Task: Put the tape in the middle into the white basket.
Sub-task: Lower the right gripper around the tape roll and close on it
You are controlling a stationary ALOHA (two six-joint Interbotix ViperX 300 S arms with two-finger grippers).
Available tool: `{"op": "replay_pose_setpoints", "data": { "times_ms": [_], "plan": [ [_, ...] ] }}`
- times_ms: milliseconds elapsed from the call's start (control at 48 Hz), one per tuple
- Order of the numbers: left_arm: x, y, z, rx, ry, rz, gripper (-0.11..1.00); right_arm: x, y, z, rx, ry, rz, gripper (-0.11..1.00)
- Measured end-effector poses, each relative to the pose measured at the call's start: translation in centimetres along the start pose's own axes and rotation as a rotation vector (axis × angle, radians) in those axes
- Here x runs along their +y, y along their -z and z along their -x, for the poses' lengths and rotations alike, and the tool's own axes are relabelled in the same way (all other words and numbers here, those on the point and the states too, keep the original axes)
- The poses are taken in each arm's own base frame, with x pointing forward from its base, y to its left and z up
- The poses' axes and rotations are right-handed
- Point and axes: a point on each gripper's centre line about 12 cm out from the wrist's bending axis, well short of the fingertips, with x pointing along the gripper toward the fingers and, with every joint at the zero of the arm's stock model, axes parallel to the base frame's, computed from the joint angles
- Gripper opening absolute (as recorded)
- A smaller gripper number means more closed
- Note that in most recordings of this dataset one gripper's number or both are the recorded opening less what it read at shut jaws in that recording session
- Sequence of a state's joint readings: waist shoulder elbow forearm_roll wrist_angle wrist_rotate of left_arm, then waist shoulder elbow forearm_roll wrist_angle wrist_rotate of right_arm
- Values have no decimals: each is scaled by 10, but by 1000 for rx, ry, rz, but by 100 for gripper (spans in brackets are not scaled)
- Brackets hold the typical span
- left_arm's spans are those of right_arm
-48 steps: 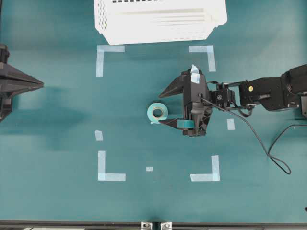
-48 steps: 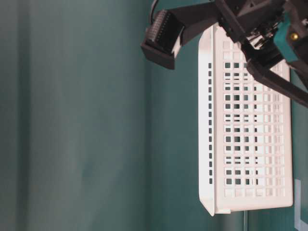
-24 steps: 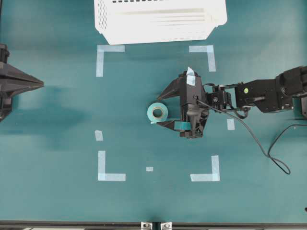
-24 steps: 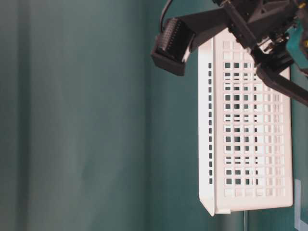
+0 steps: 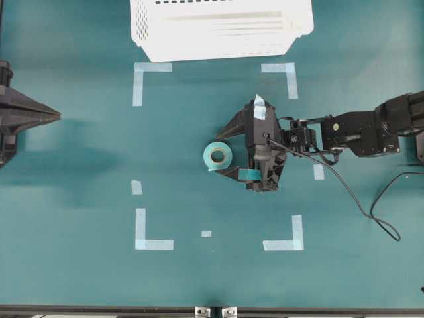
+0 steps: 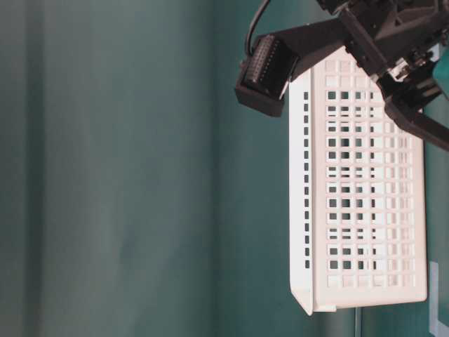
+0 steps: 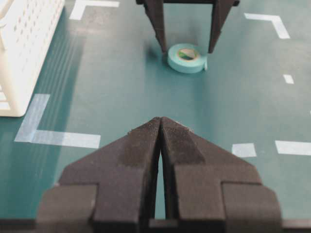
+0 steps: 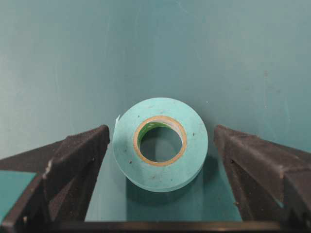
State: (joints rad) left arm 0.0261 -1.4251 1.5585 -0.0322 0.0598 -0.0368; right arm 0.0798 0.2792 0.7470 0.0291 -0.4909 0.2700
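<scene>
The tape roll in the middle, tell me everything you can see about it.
The tape is a small ring-shaped roll, light teal with a tan cardboard core, its hole open to the teal table. A short loose end sticks up at its edge. It lies flat inside the marked square, well short of the white basket. The right claw is open with one finger either side of the roll, gaps showing on both sides, so nothing but the table touches it.

The matte black jointed right arm (image 5: pixel 358 129) is wearing pale blue tape patches, trailing a thin black looping cable (image 5: pixel 371 205), and showing dark foam-padded triangular fingers (image 8: pixel 73 155)
</scene>
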Motion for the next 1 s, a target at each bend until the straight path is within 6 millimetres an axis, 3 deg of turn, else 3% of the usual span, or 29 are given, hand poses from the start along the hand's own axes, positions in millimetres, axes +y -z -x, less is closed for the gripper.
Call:
{"op": "replay_pose_setpoints", "data": {
  "times_ms": [999],
  "plan": [
    [0, 0, 0, 1, -2, -1, -11, -3, 7, -10, 18, 9, -5, 100]
  ]
}}
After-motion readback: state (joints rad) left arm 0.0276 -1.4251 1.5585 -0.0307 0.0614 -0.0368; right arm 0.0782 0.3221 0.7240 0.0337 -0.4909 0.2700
